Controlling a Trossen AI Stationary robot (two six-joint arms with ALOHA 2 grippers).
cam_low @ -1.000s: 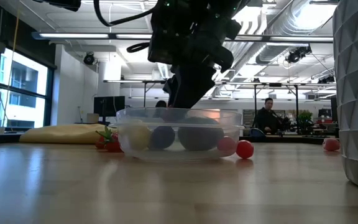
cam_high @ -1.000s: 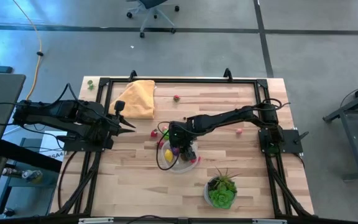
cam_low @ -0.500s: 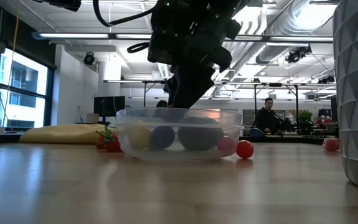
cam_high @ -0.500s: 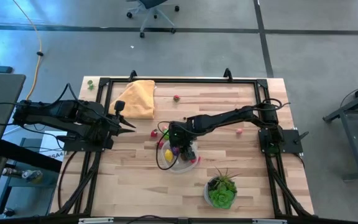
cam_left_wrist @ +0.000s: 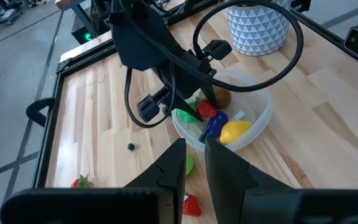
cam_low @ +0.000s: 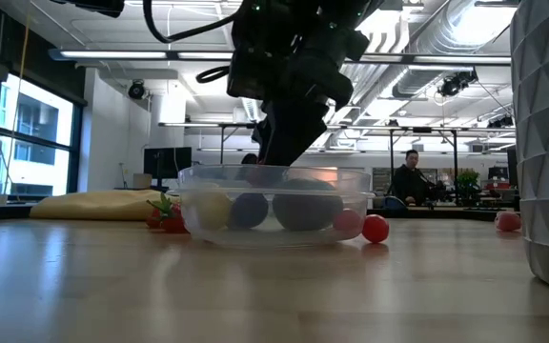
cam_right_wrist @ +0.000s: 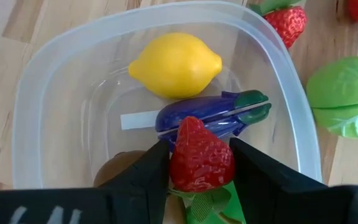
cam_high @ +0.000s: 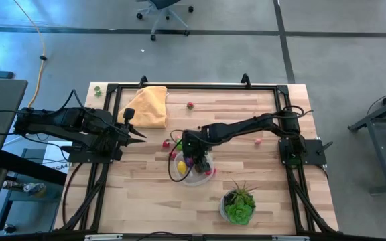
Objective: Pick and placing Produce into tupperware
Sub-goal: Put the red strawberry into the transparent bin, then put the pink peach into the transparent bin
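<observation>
Strawberry (cam_right_wrist: pixel 201 155) sits pinched between the dark fingers of the right claw (cam_right_wrist: pixel 199 163), which hangs just inside the clear tupperware (cam_right_wrist: pixel 55 56) at the centre of the high view. Nothing has shifted over the last second: the claw stays clamped on the red fruit at the same height, so the release has not come yet. Below it in the container lie a lemon (cam_right_wrist: pixel 175 65), a purple eggplant (cam_right_wrist: pixel 213 113) and a brown piece (cam_right_wrist: pixel 114 167). Just outside the rim, at the right edge of the right wrist frame, rest a green lettuce (cam_right_wrist: pixel 344 93) and another strawberry (cam_right_wrist: pixel 286 25). More produce is scattered on the tabletop (cam_high: pixel 246 120). Left claw (cam_high: pixel 139 136) waits at centre-left of the high view, fingers nearly together, empty. Judging by this, the drop is the step in hand.
</observation>
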